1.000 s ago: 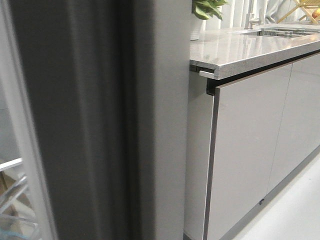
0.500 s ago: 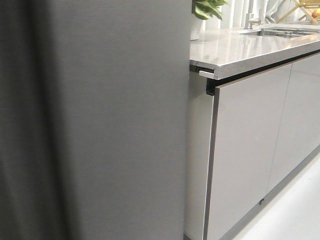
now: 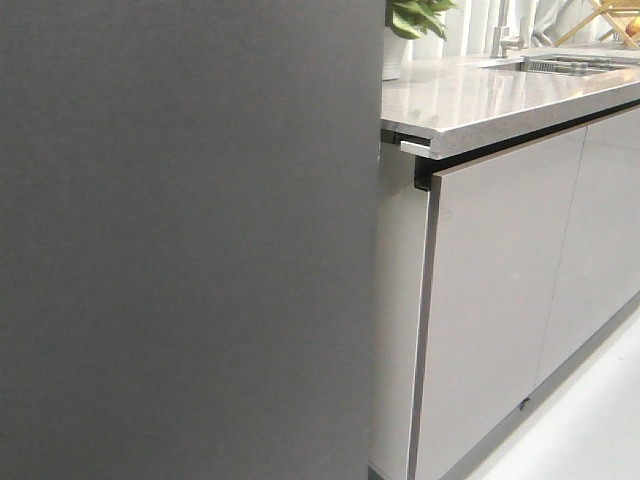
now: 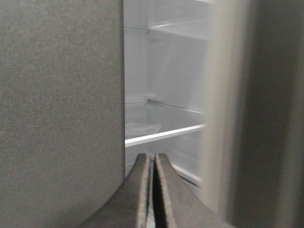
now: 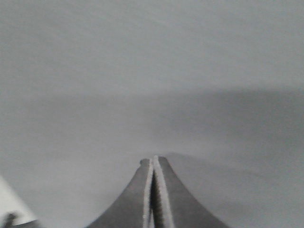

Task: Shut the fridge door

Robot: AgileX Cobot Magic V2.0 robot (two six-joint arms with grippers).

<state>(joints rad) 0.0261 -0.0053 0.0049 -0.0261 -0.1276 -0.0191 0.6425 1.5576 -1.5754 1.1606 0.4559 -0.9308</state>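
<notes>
1. Filling the left and middle of your front view, the fridge door point(image 3: 190, 240) stands upright with its long axis vertical, its matte dark grey outer face turned toward the camera.
2. Its right vertical edge sits just beside the end of the countertop point(image 3: 480, 95), which runs off to the right over the glossy light grey cabinet fronts point(image 3: 500, 310).
3. Farther right on the counter you can see a potted plant point(image 3: 410, 25) and a sink point(image 3: 565, 65).
4. Neither arm appears in that view; only the wrist cameras show them.
5. Your left gripper point(image 4: 153, 164) has its fingers pressed together with nothing between them. Past them a gap opens onto the white fridge interior and a glass shelf point(image 4: 164, 133), with dark grey panels on both sides; the front view hides this opening.
6. Your right gripper point(image 5: 153, 164) also has its fingers together and empty, its tips right up against a plain grey surface; whether they touch it, you cannot tell.
</notes>
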